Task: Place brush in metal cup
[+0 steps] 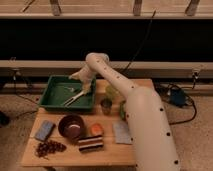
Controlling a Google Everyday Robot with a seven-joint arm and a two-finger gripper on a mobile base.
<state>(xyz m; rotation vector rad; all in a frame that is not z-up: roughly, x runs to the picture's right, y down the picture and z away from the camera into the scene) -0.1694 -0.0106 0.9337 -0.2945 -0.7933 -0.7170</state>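
Observation:
The brush, long, slim and pale, lies slantwise in the green tray at the table's back left. A small grey fork-like piece lies beside it. My gripper hangs over the right part of the tray, just above the brush's upper end. The metal cup, small and dark grey, stands upright on the table right of the tray. It is apart from the gripper.
A yellow-green cup stands behind the metal cup. A dark bowl, blue sponge, grapes, orange item, striped block and grey cloth fill the table's front. My arm covers its right side.

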